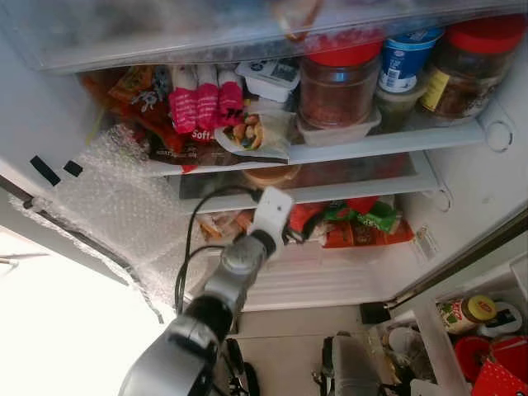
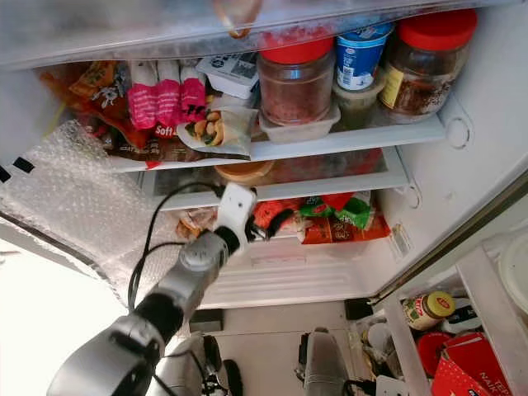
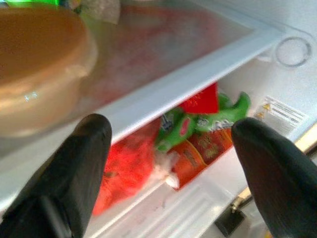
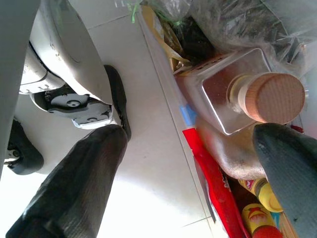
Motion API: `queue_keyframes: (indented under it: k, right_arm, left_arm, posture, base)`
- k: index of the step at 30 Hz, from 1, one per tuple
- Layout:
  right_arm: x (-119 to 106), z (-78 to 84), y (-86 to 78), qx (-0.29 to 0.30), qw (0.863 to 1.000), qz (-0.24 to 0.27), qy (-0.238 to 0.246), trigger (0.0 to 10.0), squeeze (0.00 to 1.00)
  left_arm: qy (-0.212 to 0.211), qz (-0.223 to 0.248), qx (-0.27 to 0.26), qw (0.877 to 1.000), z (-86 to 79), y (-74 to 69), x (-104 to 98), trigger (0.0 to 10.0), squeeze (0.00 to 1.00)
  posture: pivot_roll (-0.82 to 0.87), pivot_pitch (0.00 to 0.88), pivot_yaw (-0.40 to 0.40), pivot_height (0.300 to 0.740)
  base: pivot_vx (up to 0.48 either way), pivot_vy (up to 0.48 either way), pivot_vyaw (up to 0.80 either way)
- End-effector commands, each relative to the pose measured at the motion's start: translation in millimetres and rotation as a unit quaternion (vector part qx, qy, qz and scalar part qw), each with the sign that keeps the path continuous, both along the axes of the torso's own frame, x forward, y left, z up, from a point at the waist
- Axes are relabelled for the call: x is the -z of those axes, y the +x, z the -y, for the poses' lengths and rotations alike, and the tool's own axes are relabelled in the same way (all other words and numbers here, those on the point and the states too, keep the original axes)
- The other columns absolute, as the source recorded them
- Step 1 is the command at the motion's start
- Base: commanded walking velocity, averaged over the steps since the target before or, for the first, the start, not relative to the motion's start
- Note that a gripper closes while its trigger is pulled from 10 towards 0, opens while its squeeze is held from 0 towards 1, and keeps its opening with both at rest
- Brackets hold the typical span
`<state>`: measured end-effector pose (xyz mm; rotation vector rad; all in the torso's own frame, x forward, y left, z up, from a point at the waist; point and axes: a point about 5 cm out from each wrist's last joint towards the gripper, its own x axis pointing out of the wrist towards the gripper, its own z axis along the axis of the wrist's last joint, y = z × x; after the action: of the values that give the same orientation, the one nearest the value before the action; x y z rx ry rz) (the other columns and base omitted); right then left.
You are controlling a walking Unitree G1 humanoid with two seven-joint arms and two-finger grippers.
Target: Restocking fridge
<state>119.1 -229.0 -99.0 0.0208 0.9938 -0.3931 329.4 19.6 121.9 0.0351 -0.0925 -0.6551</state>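
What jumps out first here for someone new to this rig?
The left gripper, fingers open and holding nothing, reaches into the open fridge at the edge of a glass shelf, with red and green packets beneath it. On the shelf above stand two red-lidded jars and a blue yogurt tub. The right gripper hangs open over a cork-topped glass bottle by the floor.

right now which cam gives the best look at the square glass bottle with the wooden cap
The right wrist view: the square glass bottle sits close and sharp, wooden cap facing the camera, between the open right gripper fingers. I cannot pick it out in the head views or the left wrist view.
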Motion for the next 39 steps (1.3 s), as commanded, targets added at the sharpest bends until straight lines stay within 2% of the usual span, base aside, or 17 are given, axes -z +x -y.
queue_keyframes:
  k: [1,3,5,6,8,15,19,20,21,22,23,24,25,28,30,39]
  right_arm:
    - [4.7,-5.8,-10.2,0.006,1.000,-0.018,0.011,10.0,0.00]
    - [4.6,-5.4,-10.1,0.006,1.000,-0.018,0.011,10.0,0.00]
    - [4.5,-5.3,-9.7,0.004,1.000,-0.019,0.011,10.0,0.00]
    - [4.5,-5.3,-9.5,0.001,1.000,-0.019,0.012,10.0,0.00]
    - [4.6,-5.5,-9.9,0.001,1.000,-0.020,0.012,10.0,0.00]
    - [4.7,-4.8,-10.4,-0.005,1.000,-0.022,0.012,10.0,0.00]
    - [5.0,-4.5,-11.1,-0.014,0.999,-0.027,0.012,10.0,0.00]
    - [5.0,-4.0,-11.3,-0.016,0.999,-0.028,0.012,10.0,0.00]
    - [4.9,-3.6,-11.3,-0.017,0.999,-0.028,0.012,10.0,0.00]
    - [4.7,-2.8,-10.8,-0.018,0.999,-0.029,0.011,10.0,0.00]
    - [4.7,-2.8,-10.8,-0.018,0.999,-0.029,0.011,10.0,0.00]
    - [4.2,-1.7,-10.0,-0.018,0.999,-0.028,0.010,10.0,0.00]
    - [4.1,-1.2,-10.0,-0.018,0.999,-0.027,0.010,10.0,0.00]
    - [3.2,1.0,-8.1,-0.022,0.999,-0.027,0.007,10.0,0.00]
    - [3.1,1.3,-8.0,-0.021,0.999,-0.027,0.007,10.0,0.00]
    - [0.6,5.1,-2.9,-0.025,1.000,-0.019,0.004,10.0,0.00]
  left_arm:
    - [-0.006,0.019,0.012,1.000,-0.8,-5.8,-8.8,10.0,0.00]
    - [-0.014,0.025,0.015,0.999,-1.6,-11.8,-10.9,10.0,0.00]
    - [0.000,0.052,0.027,0.998,-3.6,-26.6,-12.6,10.0,0.00]
    - [0.010,0.066,0.025,0.997,-8.6,-40.1,-12.2,10.0,0.00]
    - [0.005,0.061,-0.002,0.998,-19.2,-49.7,-12.0,10.0,0.00]
    - [0.043,0.091,-0.068,0.993,-50.0,-59.4,-26.9,10.0,0.00]
    - [0.084,0.113,-0.111,0.984,-78.8,-61.8,-31.2,10.0,0.00]
    - [0.092,0.113,-0.133,0.980,-90.5,-60.3,-29.4,10.0,0.00]
    - [0.097,0.111,-0.148,0.978,-98.1,-59.9,-28.7,10.0,0.00]
    - [0.102,0.089,-0.190,0.972,-117.2,-55.0,-22.8,10.0,0.00]
    - [0.102,0.089,-0.190,0.972,-117.2,-55.0,-22.8,10.0,0.00]
    - [0.107,0.072,-0.219,0.967,-132.2,-51.9,-19.1,10.0,0.00]
    - [0.113,0.071,-0.224,0.966,-136.3,-51.7,-17.8,10.0,0.00]
    - [0.129,0.054,-0.236,0.962,-144.3,-55.4,-10.5,10.0,0.00]
    - [0.128,0.052,-0.235,0.962,-144.1,-57.2,-9.2,10.0,0.00]
    - [0.130,0.034,-0.230,0.964,-132.1,-71.5,2.1,10.0,0.00]
  posture:
    - [-0.11,0.238,0.121,0.650]
    - [-0.10,0.236,0.122,0.650]
    - [-0.10,0.222,0.125,0.650]
    - [-0.11,0.211,0.132,0.650]
    - [-0.11,0.193,0.135,0.650]
    - [-0.09,0.146,0.143,0.650]
    - [-0.08,0.118,0.137,0.650]
    - [-0.08,0.105,0.133,0.650]
    - [-0.08,0.103,0.131,0.650]
    - [-0.08,0.112,0.127,0.650]
    - [-0.08,0.112,0.127,0.650]
    - [-0.08,0.140,0.117,0.650]
    - [-0.08,0.132,0.114,0.650]
    - [-0.06,0.137,0.105,0.650]
    - [-0.06,0.138,0.104,0.650]
    - [-0.05,0.168,0.079,0.650]
  base:
    - [0.000,0.000,0.00]
    - [0.000,0.000,0.00]
    - [0.000,0.000,0.00]
    - [0.000,0.000,0.00]
    - [0.000,0.000,0.00]
    - [0.000,0.000,0.00]
    - [0.000,0.000,0.00]
    - [0.000,0.000,0.00]
    - [0.000,0.000,0.00]
    - [0.000,0.000,0.00]
    - [0.000,0.000,0.00]
    - [0.000,0.000,0.00]
    - [0.000,0.000,0.00]
    - [0.000,0.000,0.00]
    - [0.000,0.000,0.00]
    - [0.000,0.000,0.00]
